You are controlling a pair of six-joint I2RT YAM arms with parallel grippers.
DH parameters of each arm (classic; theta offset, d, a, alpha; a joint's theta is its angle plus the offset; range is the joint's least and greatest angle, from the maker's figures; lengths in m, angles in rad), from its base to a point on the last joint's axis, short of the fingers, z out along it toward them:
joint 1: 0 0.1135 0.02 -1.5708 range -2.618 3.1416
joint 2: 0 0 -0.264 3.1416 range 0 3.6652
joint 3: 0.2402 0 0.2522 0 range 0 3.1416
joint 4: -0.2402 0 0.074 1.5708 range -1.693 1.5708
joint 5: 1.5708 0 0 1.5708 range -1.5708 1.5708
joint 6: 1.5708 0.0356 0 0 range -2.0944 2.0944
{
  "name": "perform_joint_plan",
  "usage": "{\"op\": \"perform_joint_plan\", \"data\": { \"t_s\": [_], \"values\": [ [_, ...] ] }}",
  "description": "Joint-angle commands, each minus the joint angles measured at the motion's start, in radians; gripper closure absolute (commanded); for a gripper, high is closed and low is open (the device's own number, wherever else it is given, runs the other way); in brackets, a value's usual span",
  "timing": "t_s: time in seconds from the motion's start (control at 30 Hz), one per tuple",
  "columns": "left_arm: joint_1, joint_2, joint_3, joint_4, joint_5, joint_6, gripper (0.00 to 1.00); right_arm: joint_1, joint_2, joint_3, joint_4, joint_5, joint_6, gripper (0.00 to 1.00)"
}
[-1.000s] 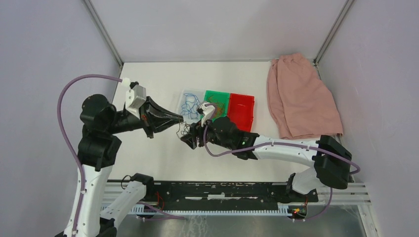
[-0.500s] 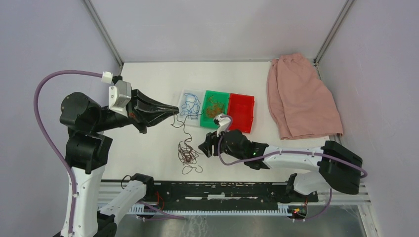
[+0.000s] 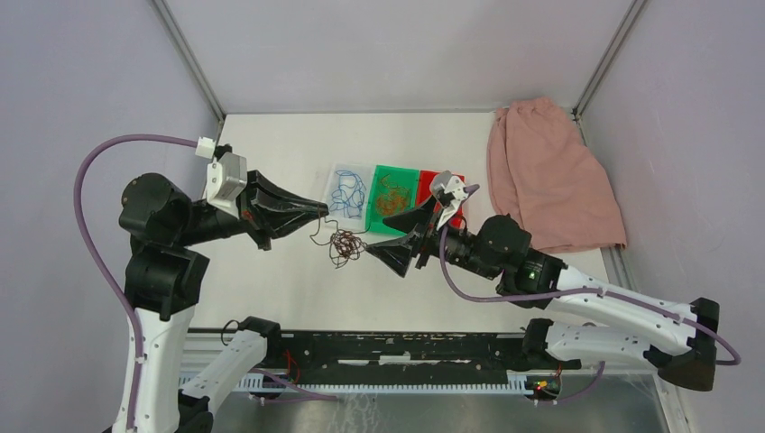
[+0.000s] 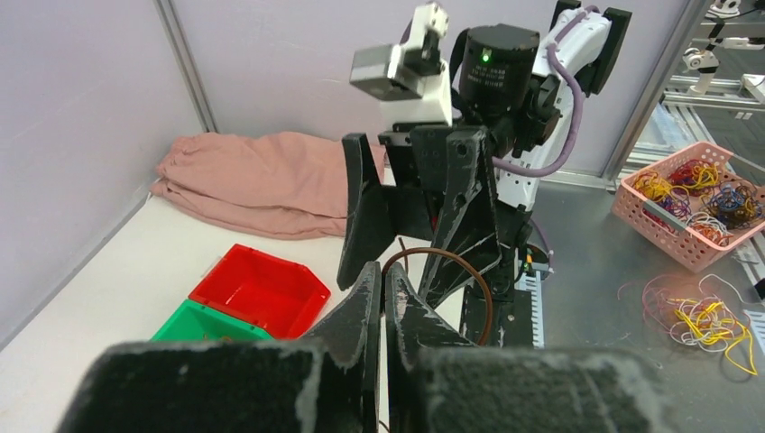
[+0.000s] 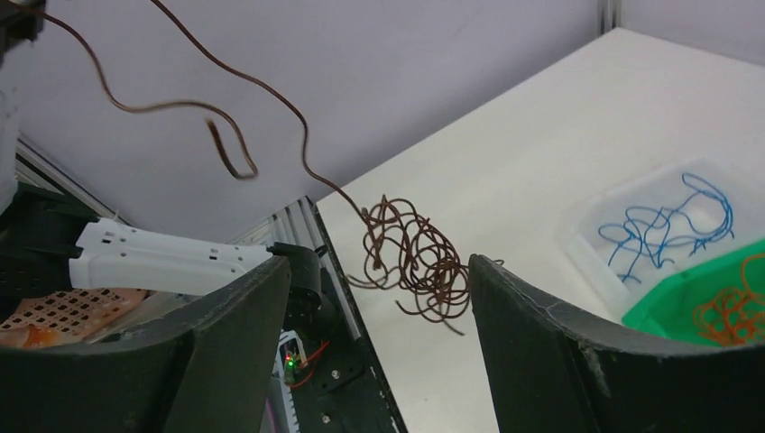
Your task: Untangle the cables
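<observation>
My left gripper [image 3: 321,209] is shut on one end of a dark brown cable. The rest of that cable hangs below as a curly tangle [image 3: 345,245] above the table. In the left wrist view the pinched jaws [image 4: 381,271] hold a brown loop [image 4: 485,293]. My right gripper [image 3: 377,239] is open and empty, just right of the tangle. In the right wrist view the tangle [image 5: 406,244] hangs between and beyond its fingertips [image 5: 377,262]. Blue cables [image 3: 347,194] lie in a clear bin. Orange-red cables [image 3: 392,197] lie in a green bin.
A red bin [image 3: 442,209] stands right of the green one, partly behind my right wrist. A folded pink cloth [image 3: 550,176] lies at the back right. Grey walls enclose the white table [image 3: 280,289]. The black rail [image 3: 388,347] runs along the near edge.
The left gripper has lifted the brown tangle off the table. The right arm has risen and swung right, and its open gripper now points at the hanging tangle.
</observation>
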Motion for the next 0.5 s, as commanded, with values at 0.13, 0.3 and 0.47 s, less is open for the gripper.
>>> {"op": "perform_joint_plan", "data": {
  "t_s": [0.13,0.3,0.47],
  "values": [
    [-0.001,0.006,0.000,0.004,0.011,-0.002,0.96,0.001,0.145,0.213,0.004,-0.128,-0.091,0.23],
    [-0.001,0.007,0.002,0.010,0.011,-0.003,0.95,0.001,0.243,0.279,0.070,-0.206,-0.047,0.28],
    [0.000,0.006,0.003,0.029,0.009,-0.019,0.95,0.002,0.309,0.285,0.142,-0.260,0.031,0.40]
  ]
}}
